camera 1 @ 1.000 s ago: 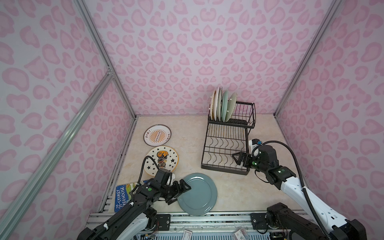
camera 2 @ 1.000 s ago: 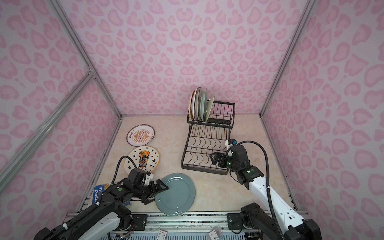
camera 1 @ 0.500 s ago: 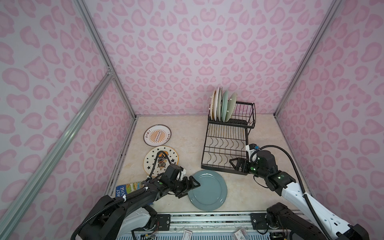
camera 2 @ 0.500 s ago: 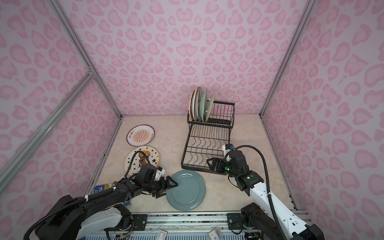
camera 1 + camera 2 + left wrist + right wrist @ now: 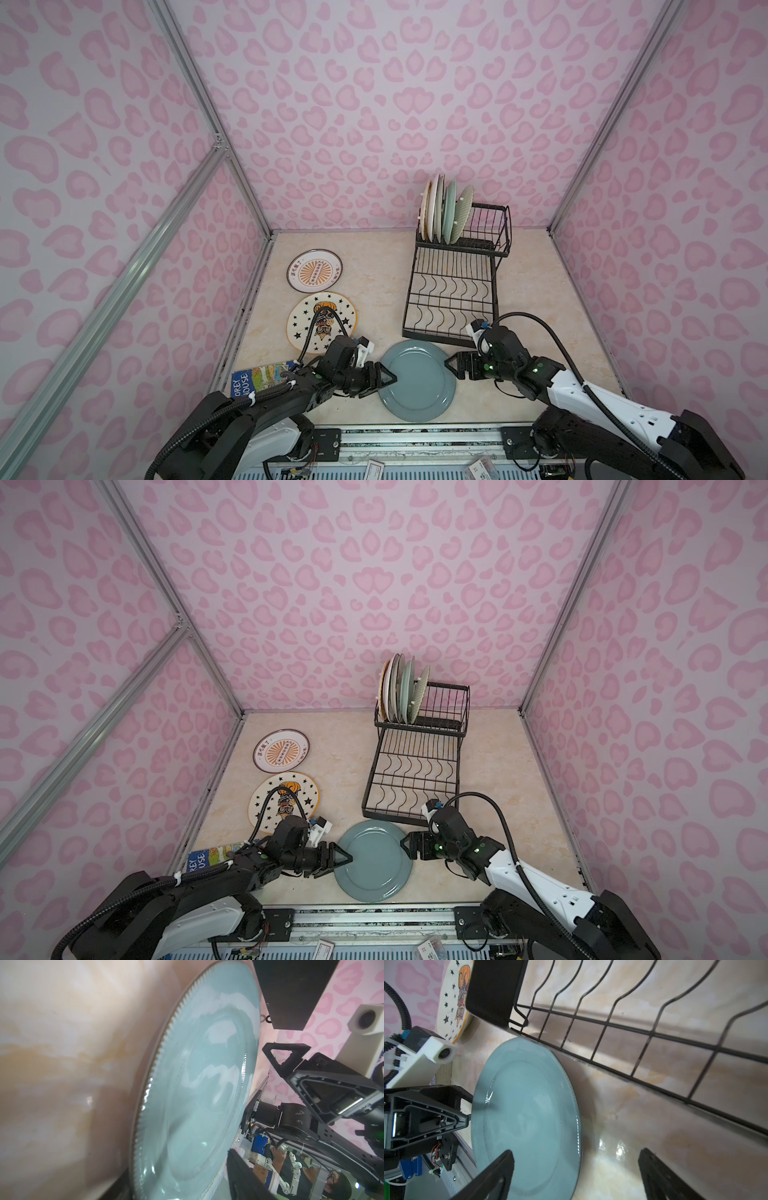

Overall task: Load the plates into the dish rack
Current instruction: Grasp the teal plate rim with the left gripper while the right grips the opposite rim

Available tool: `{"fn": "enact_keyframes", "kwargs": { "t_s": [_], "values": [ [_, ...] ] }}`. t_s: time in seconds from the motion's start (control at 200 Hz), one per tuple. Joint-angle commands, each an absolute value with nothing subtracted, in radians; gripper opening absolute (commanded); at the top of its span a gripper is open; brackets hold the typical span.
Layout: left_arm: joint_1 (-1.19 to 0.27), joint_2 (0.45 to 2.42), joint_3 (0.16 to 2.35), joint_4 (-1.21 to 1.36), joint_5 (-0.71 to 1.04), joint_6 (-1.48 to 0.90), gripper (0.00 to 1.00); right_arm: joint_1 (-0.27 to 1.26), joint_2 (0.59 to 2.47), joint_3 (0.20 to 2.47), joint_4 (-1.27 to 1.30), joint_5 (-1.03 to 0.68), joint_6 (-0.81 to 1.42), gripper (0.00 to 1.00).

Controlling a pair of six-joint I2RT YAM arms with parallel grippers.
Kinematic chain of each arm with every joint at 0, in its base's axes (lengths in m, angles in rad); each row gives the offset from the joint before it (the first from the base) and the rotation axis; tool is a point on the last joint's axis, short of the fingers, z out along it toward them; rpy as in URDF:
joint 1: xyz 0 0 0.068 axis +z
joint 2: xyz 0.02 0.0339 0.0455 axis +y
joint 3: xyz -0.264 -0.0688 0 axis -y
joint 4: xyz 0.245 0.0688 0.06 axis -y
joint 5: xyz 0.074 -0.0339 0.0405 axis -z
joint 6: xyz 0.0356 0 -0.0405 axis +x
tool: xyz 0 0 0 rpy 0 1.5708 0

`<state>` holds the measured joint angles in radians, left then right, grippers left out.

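Left gripper [image 5: 386,382] astride left rim of teal plate [image 5: 419,388], jaws part-closed, grip unclear; right gripper [image 5: 452,368] wide open, empty, at right rim; dish rack [image 5: 440,340] just beyond, far side.

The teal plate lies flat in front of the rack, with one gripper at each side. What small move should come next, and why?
Probably the right gripper should ease closer onto the teal plate's right rim. Its jaws stand wide open, holding nothing, while the left gripper meets the opposite rim and may brace it. The dish rack has free slots.
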<state>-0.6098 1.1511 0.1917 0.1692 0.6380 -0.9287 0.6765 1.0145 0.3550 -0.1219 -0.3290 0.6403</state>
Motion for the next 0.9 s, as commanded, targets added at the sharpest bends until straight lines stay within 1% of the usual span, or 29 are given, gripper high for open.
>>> {"fn": "enact_keyframes", "kwargs": {
  "t_s": [0.0, 0.12, 0.32, 0.365, 0.415, 0.43, 0.555, 0.635, 0.785, 0.895],
  "values": [
    [-0.610, 1.193, 0.173, 0.104, 0.610, -0.903, 0.54, 0.704, 1.077, 0.359, -0.015, -0.314, 0.666, 0.93],
    [-0.609, 1.252, 0.149, 0.223, 0.637, -0.926, 0.47, 0.708, 1.137, 0.363, 0.020, -0.334, 0.675, 0.92],
    [-0.604, 1.408, 0.130, 0.422, 0.689, -0.987, 0.41, 0.709, 1.209, 0.374, 0.053, -0.364, 0.673, 0.91],
    [-0.604, 1.433, 0.123, 0.474, 0.697, -1.005, 0.37, 0.709, 1.223, 0.377, 0.059, -0.369, 0.675, 0.91],
    [-0.604, 1.451, 0.114, 0.517, 0.704, -1.020, 0.37, 0.712, 1.236, 0.382, 0.065, -0.375, 0.677, 0.91],
    [-0.604, 1.454, 0.114, 0.524, 0.703, -1.023, 0.33, 0.713, 1.239, 0.383, 0.068, -0.377, 0.678, 0.91],
    [-0.604, 1.430, 0.114, 0.556, 0.701, -1.040, 0.26, 0.725, 1.256, 0.393, 0.080, -0.383, 0.683, 0.91],
    [-0.604, 1.394, 0.120, 0.566, 0.700, -1.053, 0.18, 0.730, 1.259, 0.401, 0.081, -0.383, 0.684, 0.90],
    [-0.604, 1.314, 0.136, 0.544, 0.679, -1.072, 0.13, 0.732, 1.256, 0.414, 0.078, -0.390, 0.687, 0.91],
    [-0.604, 1.263, 0.141, 0.525, 0.657, -1.095, 0.05, 0.732, 1.259, 0.426, 0.072, -0.395, 0.687, 0.91]
  ]
}}
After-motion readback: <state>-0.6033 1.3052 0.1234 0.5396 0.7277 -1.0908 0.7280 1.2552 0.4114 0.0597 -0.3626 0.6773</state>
